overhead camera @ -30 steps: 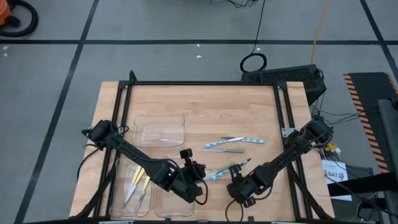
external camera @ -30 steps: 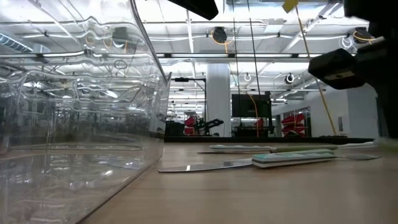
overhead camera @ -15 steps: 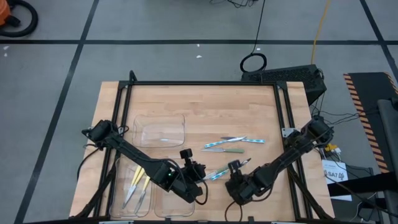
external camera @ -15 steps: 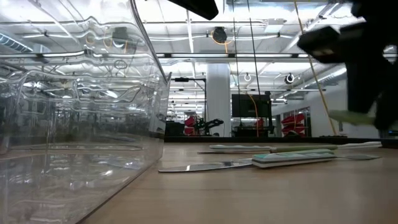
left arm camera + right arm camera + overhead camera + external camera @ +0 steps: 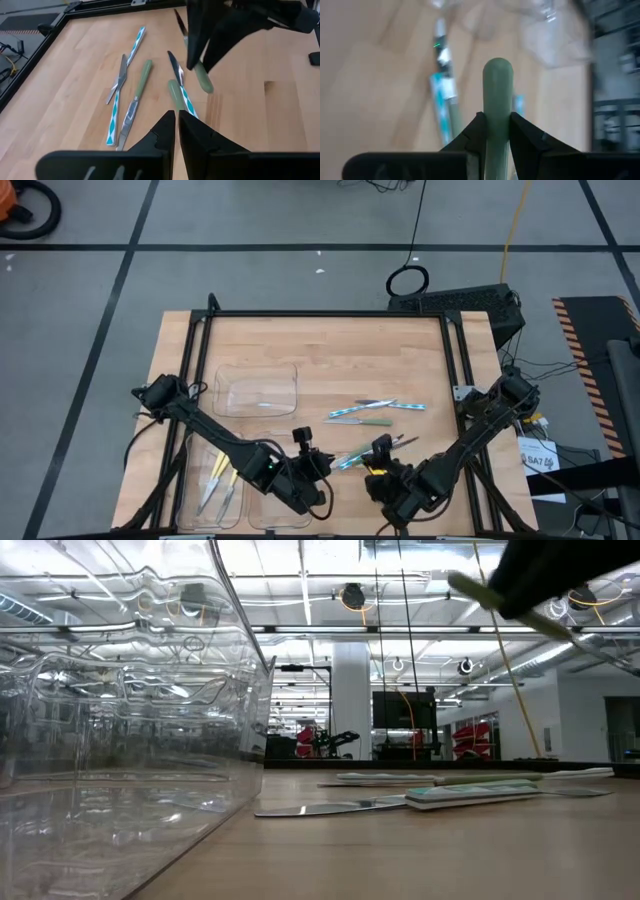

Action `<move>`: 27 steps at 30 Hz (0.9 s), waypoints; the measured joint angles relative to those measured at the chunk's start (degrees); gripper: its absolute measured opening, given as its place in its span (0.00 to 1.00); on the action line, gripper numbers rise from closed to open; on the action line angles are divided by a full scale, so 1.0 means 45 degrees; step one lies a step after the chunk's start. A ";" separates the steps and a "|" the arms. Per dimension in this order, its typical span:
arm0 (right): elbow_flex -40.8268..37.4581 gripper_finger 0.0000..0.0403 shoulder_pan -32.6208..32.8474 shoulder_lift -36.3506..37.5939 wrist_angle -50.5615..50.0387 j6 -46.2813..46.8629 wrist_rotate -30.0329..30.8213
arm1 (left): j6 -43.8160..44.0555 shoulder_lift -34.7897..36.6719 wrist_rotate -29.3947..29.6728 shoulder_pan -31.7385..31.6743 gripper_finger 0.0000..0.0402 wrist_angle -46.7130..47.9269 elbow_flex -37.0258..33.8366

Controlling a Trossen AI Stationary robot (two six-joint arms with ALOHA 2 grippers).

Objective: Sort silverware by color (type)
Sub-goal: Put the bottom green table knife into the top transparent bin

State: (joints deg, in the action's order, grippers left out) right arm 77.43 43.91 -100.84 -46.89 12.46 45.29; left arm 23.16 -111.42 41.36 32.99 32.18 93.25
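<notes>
My right gripper point(image 5: 381, 452) is shut on a pale green-handled utensil point(image 5: 197, 70), up off the table at its near middle; in the low view only its slanting end point(image 5: 470, 587) shows. My left gripper point(image 5: 176, 131) is shut on nothing and hovers just left of it point(image 5: 310, 455). Flat on the wood lie two blue-patterned utensils point(image 5: 117, 102) point(image 5: 136, 44), a green-handled one point(image 5: 138, 84), and a green and blue pair point(image 5: 176, 95) below the right gripper. Yellow-handled utensils point(image 5: 222, 477) lie in the near-left tray. My right gripper pinches the green handle point(image 5: 497, 100) between its two fingers point(image 5: 476, 131), which lie along the handle. The rounded handle end sticks out past the fingertips. The utensil is lifted clear of the table and tilted, its metal end point(image 5: 179, 21) pointing up and away.
A clear tray point(image 5: 260, 390) sits left of centre with one utensil in it, and a clear tray wall point(image 5: 130, 740) fills the left of the low view. A black frame point(image 5: 330, 313) runs around the tabletop. Bare wood lies toward the far right point(image 5: 420, 350).
The right gripper has risen from the table with the green-handled utensil, which is now lifted clear and tilted; in the low view it has climbed from table height to the top of the picture. The left gripper has shifted slightly toward the near edge.
</notes>
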 joint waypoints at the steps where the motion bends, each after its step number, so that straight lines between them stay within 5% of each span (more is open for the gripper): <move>1: 0.0031 0.13 0.0067 0.0000 0.0016 -0.0141 0.0429 | 0.0000 0.0000 0.0010 0.0000 0.08 0.0000 0.0000; 10: 0.0174 0.01 0.0580 0.0010 0.0038 -0.0879 0.2580 | -0.0092 0.0000 0.0053 0.0000 0.08 -0.0029 0.0000; 15: 0.0174 0.02 0.0606 0.0034 -0.0314 -0.0300 0.2308 | -0.0092 0.0000 0.0063 0.0000 0.08 -0.0026 0.0000; 20: 0.0174 0.03 0.0446 0.0385 -0.2076 0.2198 0.0525 | -0.0097 0.0000 0.0068 0.0000 0.08 -0.0024 0.0000; 27: -0.0564 0.04 -0.0473 0.0442 -0.2826 0.2751 0.1162 | -0.0231 0.0000 0.0068 -0.0053 0.08 -0.0015 0.0000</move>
State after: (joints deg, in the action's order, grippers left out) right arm 74.89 41.78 -98.85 -59.61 24.85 50.52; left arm 22.12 -111.42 41.67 32.75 32.12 93.25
